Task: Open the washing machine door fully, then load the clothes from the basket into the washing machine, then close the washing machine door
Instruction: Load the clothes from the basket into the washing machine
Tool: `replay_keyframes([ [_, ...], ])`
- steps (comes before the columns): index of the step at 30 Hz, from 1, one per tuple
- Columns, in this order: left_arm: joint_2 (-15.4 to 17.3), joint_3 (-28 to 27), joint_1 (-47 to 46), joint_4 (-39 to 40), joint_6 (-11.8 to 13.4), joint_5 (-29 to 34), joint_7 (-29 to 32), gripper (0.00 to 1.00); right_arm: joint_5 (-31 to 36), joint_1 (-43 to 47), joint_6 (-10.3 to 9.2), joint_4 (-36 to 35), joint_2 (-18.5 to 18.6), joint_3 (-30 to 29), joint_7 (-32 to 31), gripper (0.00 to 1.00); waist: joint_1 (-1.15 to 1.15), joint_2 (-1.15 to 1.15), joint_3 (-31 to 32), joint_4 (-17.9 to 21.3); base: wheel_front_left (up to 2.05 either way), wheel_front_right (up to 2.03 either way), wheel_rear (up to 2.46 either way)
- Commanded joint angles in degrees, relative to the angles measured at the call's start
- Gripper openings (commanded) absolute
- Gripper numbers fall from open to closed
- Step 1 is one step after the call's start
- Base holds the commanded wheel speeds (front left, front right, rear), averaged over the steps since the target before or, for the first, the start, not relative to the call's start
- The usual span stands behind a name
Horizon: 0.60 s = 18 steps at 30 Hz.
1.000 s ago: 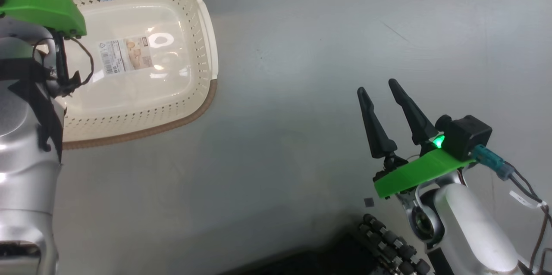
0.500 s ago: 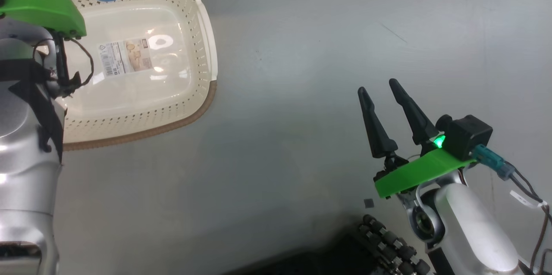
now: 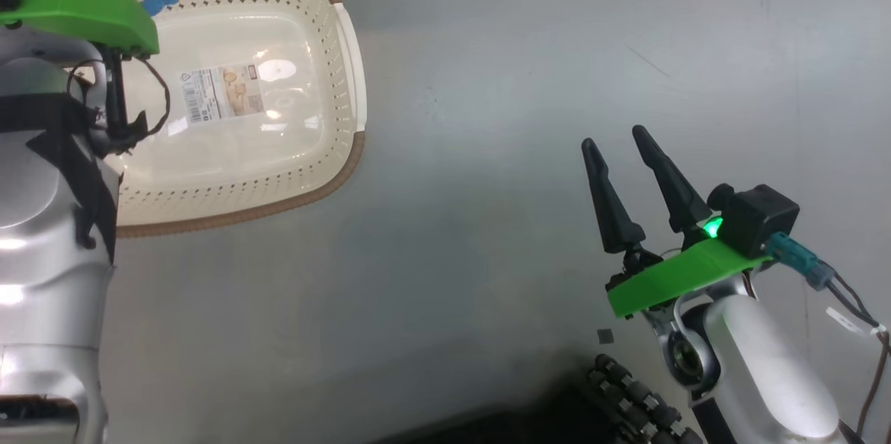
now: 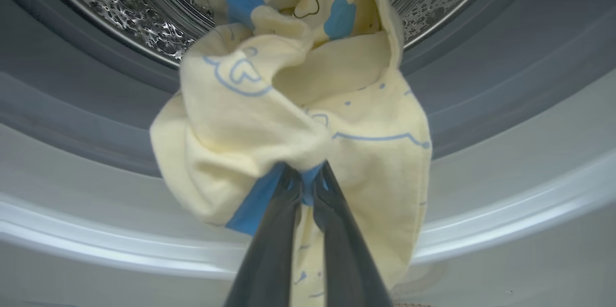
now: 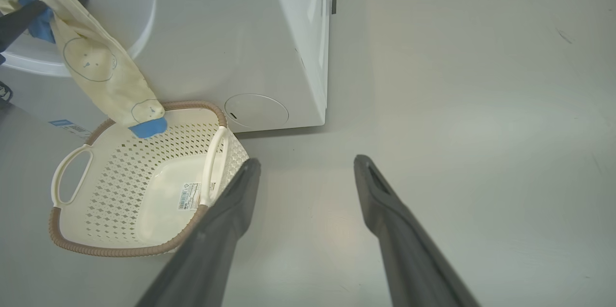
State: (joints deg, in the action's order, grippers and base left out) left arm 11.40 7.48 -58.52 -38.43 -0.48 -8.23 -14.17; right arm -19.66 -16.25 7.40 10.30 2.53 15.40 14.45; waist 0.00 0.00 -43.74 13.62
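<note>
Your left gripper (image 4: 306, 177) has just pinched shut on the clothes (image 4: 269, 119): top half in the washing machine (image 5: 231, 32), tail dangling over the basket (image 5: 120, 249). Loading's unfinished. Your right gripper (image 3: 612, 136) hangs wide, far right.

Head view: steeply downward from high above, onto floor (image 3: 487, 117) ahead of the right gripper (image 3: 612, 136), the basket (image 3: 327, 61) well to its left. Left wrist view: very close along the left gripper (image 4: 306, 172), facing into the washing machine (image 4: 529, 201). Right wrist view: farther back (wide-angle), along the right gripper; shares the basket and floor with head view, the clothes (image 5: 96, 71) with left wrist view.
</note>
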Motion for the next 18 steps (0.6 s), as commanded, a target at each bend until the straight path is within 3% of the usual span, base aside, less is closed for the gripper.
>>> replay_keyframes([
  [1, 1.7, -1.2, -0.4, 2.9, -0.1, -0.4, -0.8, 0.0, -0.2, 1.0, 0.09, -1.3, 0.3, 0.8, 0.5, 1.0, 0.0, 0.0, 0.1, -0.1, 0.0, 0.0, 0.0],
  [18, 3.8, -0.8, -0.5, 5.5, 0.3, 0.4, -0.4, 0.0, -0.6, 1.5, 0.09, -1.2, 0.3, 1.3, 0.5, 1.0, 0.0, 0.0, 1.6, -0.2, 0.0, 0.0, 0.0],
])
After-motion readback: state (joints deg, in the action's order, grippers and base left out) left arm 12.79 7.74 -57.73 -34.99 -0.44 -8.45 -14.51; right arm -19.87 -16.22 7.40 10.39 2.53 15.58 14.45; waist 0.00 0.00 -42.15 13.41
